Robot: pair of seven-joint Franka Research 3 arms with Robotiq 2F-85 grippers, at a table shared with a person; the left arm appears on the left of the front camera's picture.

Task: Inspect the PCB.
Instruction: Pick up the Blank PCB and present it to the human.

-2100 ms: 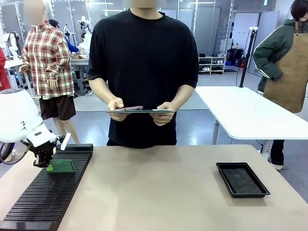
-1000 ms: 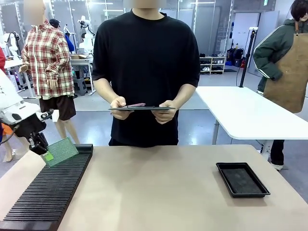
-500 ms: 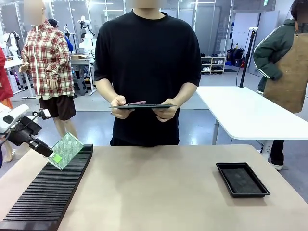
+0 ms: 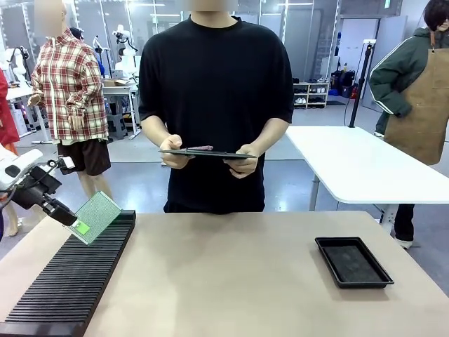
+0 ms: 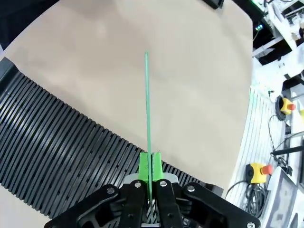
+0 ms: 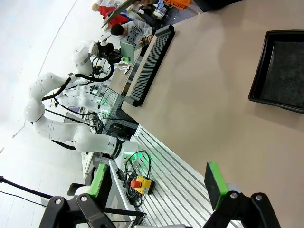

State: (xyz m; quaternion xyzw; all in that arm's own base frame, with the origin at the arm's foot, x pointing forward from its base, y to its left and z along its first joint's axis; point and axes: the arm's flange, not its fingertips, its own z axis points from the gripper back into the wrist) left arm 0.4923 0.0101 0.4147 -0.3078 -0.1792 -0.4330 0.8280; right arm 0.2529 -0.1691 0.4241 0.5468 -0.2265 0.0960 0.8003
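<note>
At the front view's left edge, the left arm's fingers pinch 1 corner of the thin green rectangular PCB, tilted above the black slotted rack, so slim a hold could let it pivot or slip, while the right arm's fingers gape empty.

PCB pale green (dotted face); rack black, ribbed; tray black.

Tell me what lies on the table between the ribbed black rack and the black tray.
Nothing: in the front view, bare tabletop runs from the rack to the tray.
</note>
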